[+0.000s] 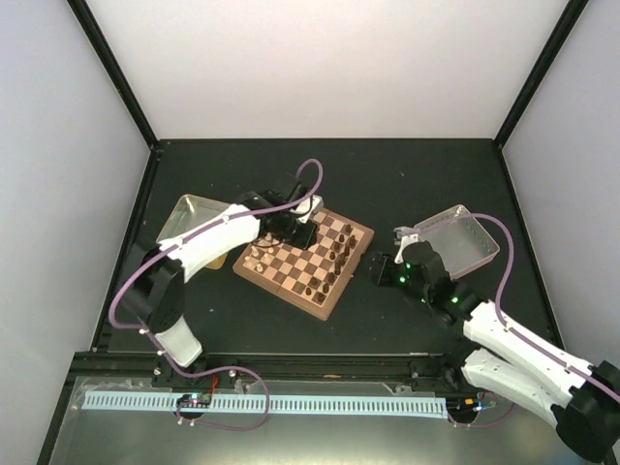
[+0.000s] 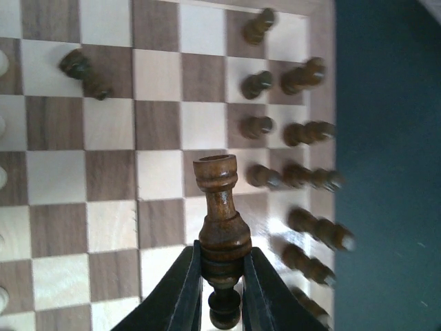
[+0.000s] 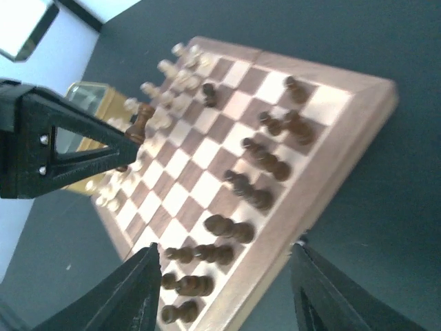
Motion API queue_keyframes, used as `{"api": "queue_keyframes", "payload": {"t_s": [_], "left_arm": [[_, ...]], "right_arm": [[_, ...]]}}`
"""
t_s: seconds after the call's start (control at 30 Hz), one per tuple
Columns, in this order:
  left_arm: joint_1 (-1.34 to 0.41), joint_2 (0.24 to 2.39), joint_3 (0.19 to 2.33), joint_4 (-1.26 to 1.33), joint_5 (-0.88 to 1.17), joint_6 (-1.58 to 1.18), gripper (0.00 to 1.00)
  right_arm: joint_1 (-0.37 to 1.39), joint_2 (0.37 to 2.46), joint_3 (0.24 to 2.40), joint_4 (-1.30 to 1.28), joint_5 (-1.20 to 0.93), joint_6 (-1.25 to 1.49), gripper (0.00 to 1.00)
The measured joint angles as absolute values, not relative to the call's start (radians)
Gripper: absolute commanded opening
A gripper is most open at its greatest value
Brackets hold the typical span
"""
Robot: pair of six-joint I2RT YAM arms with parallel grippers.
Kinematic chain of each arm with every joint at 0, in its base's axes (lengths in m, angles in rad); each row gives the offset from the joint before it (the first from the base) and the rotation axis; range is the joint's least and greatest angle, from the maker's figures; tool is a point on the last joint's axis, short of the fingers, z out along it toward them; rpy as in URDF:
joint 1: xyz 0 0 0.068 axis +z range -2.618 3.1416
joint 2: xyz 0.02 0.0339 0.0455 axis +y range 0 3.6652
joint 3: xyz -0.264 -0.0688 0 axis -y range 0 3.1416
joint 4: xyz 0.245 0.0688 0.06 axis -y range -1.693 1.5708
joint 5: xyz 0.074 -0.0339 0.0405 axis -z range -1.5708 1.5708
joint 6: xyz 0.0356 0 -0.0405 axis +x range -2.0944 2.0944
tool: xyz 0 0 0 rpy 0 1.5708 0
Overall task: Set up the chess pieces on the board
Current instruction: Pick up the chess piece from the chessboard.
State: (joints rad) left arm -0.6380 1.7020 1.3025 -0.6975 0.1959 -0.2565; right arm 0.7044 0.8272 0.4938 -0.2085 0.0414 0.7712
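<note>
board (image 2: 158, 76) under left pincer (image 2: 220, 279), ahead of right pincer (image 3: 227, 276) | right pincer: jaws wide, empty | left pincer: clamped on dark brown piece (image 2: 219, 207), over board | dark chess pieces (image 2: 303, 131) lined up to its right

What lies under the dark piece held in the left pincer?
Bare squares of the board, beside the dark chessmen rows. The square straight below is covered by the dark piece and the left pincer.

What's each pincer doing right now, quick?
Left pincer: closed on a dark brown chess piece.
Right pincer: open, holding nothing.
</note>
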Motion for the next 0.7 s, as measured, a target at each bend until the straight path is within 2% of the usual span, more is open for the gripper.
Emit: {"api": "queue_keyframes", "payload": {"t_s": [0.2,0.4,0.7], "left_arm": [[-0.638,1.517,1.19,-0.637,0.331,-0.236,0.02],[-0.638,1.343,1.065,-0.515,0.448,-0.235,0.02],[-0.638,1.161,0.904,-0.337,0.632,-0.204,0.02]], "right_arm": [[0.704,0.913,0.552,-0.117,-0.155,0.764,0.62],[0.703,1.018,0.701,-0.048,-0.278,0.769,0.61],[0.699,1.156,0.844,-0.035,-0.418,0.767,0.45]]}}
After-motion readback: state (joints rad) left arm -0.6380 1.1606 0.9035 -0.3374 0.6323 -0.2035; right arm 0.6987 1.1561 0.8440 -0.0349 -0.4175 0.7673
